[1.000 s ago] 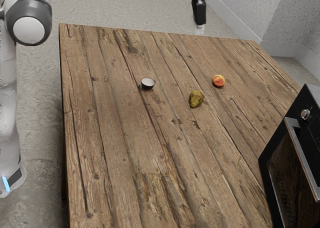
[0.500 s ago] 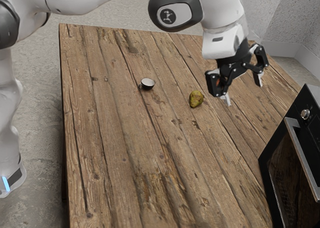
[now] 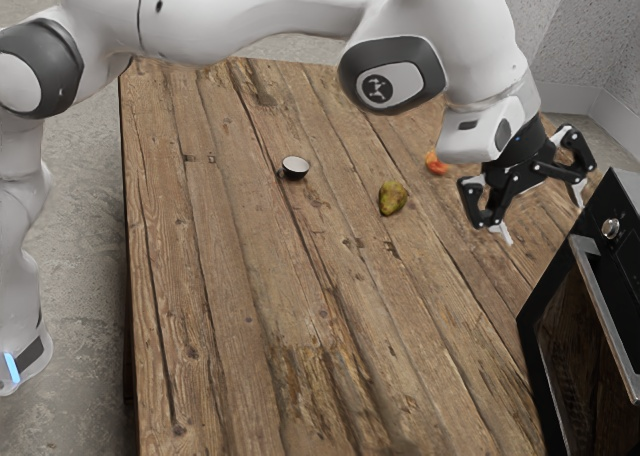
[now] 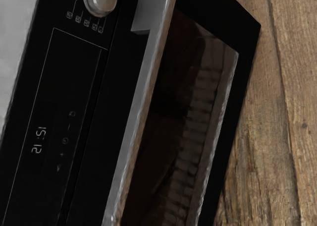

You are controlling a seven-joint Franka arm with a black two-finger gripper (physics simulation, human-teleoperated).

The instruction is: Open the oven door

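Observation:
My gripper (image 3: pixel 543 216) is open, its two fingers spread wide with nothing between them, above the table and just short of the oven's upper corner in the exterior view. The black oven (image 3: pixel 541 341) stands at the exterior view's right edge, its door closed. A long silver handle (image 3: pixel 606 316) runs along the door's top. In the wrist view the handle (image 4: pixel 140 107) crosses the oven front (image 4: pixel 86 107), between the dark door glass (image 4: pixel 171 112) and the panel with its clock display and knob.
On the wooden table (image 3: pixel 230 276) are a small dark cup (image 3: pixel 295 167), a green pear (image 3: pixel 392 198) and a reddish fruit (image 3: pixel 435 163) partly behind the arm. A silver knob (image 3: pixel 611 228) sticks out of the oven's panel above the handle.
The arm has swung in over the table, and my open gripper has moved toward the exterior view's right and slightly lower, closer to the oven. The oven door has not moved.

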